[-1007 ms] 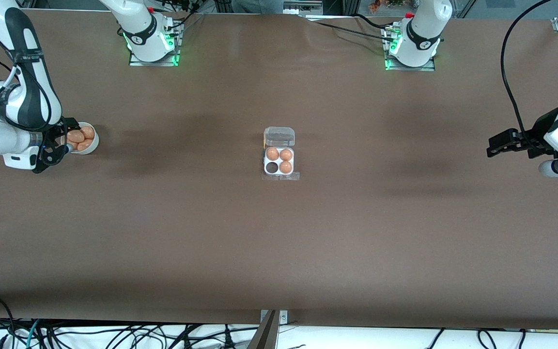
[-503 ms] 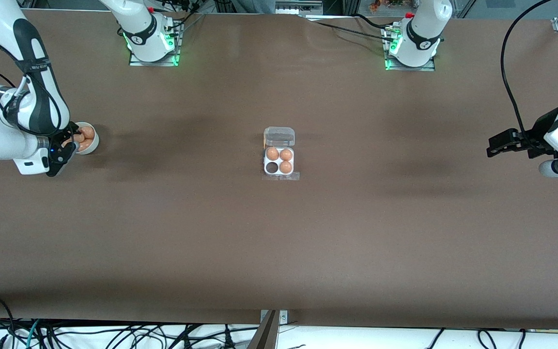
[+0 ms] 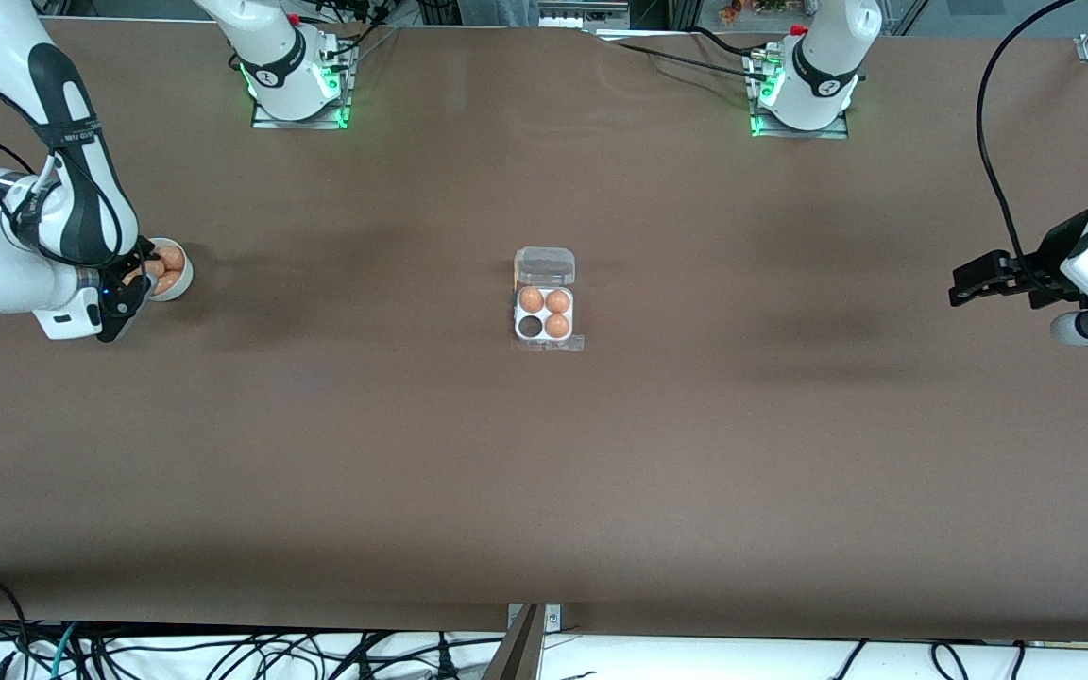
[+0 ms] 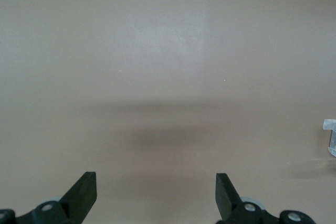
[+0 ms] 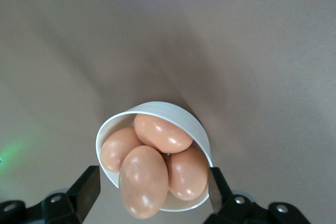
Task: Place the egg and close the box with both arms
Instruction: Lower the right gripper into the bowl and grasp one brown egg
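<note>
The box (image 3: 544, 314) sits mid-table, its clear lid (image 3: 545, 265) open. It holds three eggs, and the cell (image 3: 532, 327) nearer the front camera, toward the right arm's end, is empty. A white bowl (image 3: 178, 282) (image 5: 157, 106) at the right arm's end holds several orange-brown eggs. My right gripper (image 3: 136, 280) (image 5: 153, 178) is down at this bowl and open. Its fingers stand on either side of the bowl, and the top egg (image 5: 143, 181) lies between them untouched. My left gripper (image 3: 965, 281) (image 4: 156, 178) waits open over bare table at the left arm's end.
Both arm bases (image 3: 294, 71) (image 3: 804, 80) stand at the table edge farthest from the front camera. A black cable (image 3: 988, 142) loops above the left arm. The brown tabletop (image 3: 544, 472) stretches wide around the box.
The right arm has shifted toward the bowl and brought its gripper in over the eggs, then nearly stopped. The left arm and the box have not moved.
</note>
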Robot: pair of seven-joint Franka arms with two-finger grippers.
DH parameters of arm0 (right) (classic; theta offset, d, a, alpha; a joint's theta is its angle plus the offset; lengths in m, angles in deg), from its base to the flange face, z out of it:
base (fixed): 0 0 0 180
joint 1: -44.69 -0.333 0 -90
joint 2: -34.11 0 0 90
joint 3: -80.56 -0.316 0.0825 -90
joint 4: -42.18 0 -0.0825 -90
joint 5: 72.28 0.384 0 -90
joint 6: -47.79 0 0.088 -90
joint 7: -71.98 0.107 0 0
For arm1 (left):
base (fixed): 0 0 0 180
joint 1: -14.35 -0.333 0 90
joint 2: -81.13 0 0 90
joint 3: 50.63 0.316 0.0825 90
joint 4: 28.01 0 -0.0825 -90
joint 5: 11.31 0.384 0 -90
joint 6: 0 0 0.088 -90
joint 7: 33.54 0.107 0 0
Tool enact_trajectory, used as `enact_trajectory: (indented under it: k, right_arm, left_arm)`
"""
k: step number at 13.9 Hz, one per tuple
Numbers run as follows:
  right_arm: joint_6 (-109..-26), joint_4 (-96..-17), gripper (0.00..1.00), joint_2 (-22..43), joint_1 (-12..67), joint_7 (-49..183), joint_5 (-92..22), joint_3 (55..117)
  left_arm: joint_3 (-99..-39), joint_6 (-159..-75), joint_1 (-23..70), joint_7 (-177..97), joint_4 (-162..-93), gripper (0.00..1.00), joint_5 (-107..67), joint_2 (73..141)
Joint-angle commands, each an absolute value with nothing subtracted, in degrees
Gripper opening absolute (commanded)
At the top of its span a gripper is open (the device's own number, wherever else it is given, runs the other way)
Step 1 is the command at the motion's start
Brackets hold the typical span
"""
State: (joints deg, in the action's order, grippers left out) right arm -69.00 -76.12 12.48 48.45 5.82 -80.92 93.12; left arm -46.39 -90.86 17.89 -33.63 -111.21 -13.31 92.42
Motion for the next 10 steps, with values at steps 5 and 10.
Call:
enact_trajectory:
  k: [5, 10]
  right_arm:
    - [-66.38, -76.48, 0.85, 12.66, 49.17, 4.21, -81.42, 92.95]
    - [-67.26, -76.3, 0.83, 10.29, 50.22, 4.21, -81.51, 92.95]
  left_arm:
    - [-46.68, -90.61, 17.61, -33.02, -110.62, 1.0, -12.98, 92.2]
    - [-46.68, -90.61, 17.61, -33.19, -110.62, 1.0, -12.98, 92.12]
